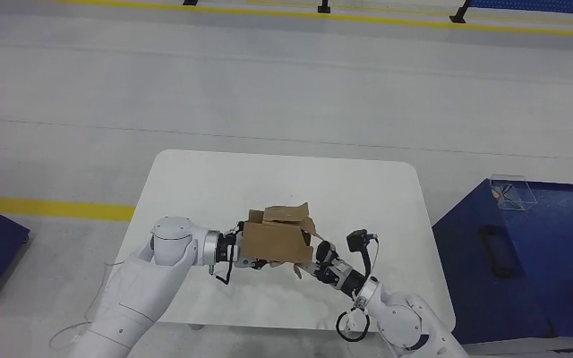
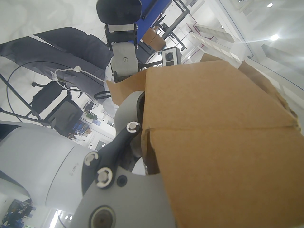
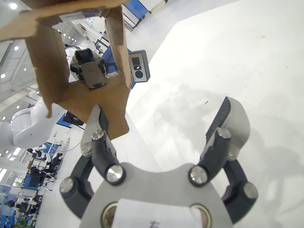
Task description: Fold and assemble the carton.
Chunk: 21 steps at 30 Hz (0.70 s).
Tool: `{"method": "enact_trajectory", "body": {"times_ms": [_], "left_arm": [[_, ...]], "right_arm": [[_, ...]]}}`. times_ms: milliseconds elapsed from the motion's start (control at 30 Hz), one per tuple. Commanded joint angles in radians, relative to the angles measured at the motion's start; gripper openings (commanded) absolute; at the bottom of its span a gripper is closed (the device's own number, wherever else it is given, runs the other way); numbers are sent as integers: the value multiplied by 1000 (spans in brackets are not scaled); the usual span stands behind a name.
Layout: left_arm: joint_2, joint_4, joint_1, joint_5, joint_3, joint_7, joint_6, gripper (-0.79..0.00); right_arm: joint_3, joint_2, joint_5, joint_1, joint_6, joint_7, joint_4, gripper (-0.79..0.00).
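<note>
The left gripper point(image 1: 235, 251) is clamped on 1 wall of the carton point(image 1: 273, 240), holding it as an open tube above the surface point(image 1: 358, 188), likely so the flaps are reachable. The right gripper point(image 3: 166, 109), spread wide, rests 1 finger against an end flap point(image 3: 115, 119), seemingly to fold it.

no legible print: tiny mark point(image 2: 75, 170) on a pale housing point(image 2: 47, 153), cut-off white label point(image 3: 152, 216) on the right end effector point(image 3: 165, 106)
</note>
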Motion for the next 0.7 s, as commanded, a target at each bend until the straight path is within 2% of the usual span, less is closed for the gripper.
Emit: {"method": "enact_trajectory", "body": {"times_ms": [0, 133, 333, 667], "left_arm": [[1, 2, -2, 5, 2, 14, -3, -785], [2, 8, -4, 0, 3, 31, -4, -785], [3, 9, -6, -5, 6, 61, 3, -785], [1, -1, -8, -16, 25, 82, 0, -785]], "right_arm": [[25, 3, 16, -6, -11, -8, -15, 0], [75, 10, -18, -32, -11, -22, -70, 0], [88, 14, -30, -65, -7, -4, -139, 0], [31, 0, -45, -5, 18, -5, -94, 0]]}}
